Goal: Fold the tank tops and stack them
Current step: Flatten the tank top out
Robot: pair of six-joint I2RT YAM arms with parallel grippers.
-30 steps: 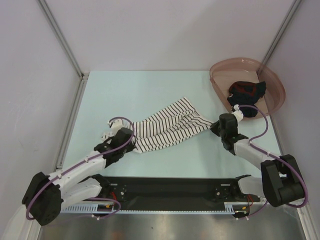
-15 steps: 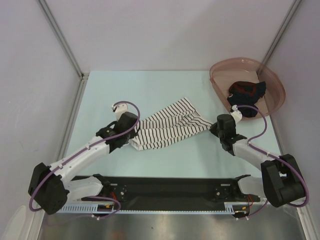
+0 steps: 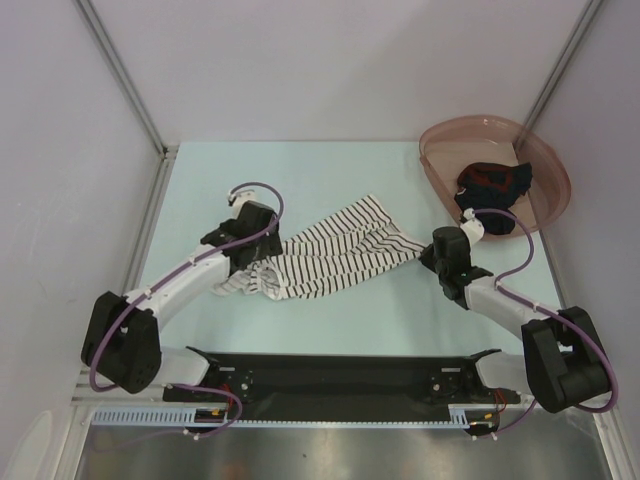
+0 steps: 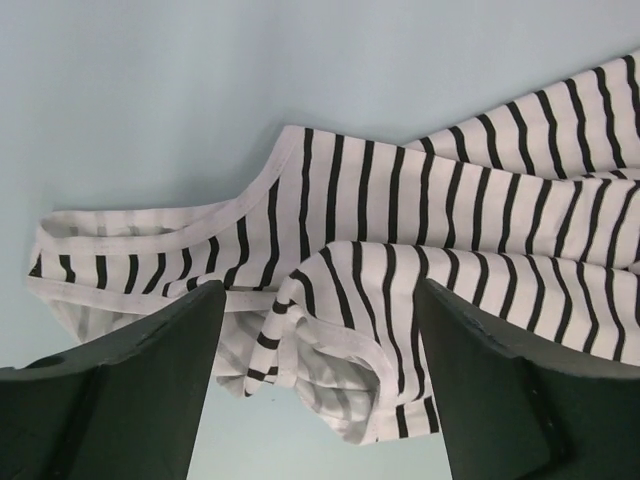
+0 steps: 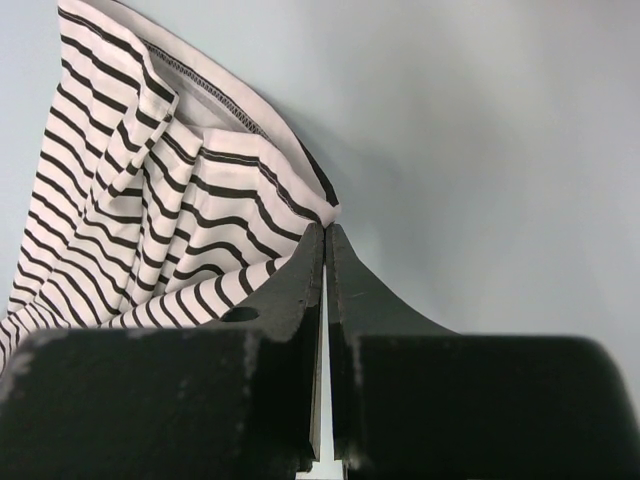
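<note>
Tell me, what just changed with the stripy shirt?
The left claw swung away from the arm bases, opened and let go of the striped tank top; its left end now lies bunched up. The right claw stayed shut on the other end. The dark top stayed in the pink basin.

A lab booth: white panels [image 3: 330,60], aluminium posts [image 3: 120,75]
</note>
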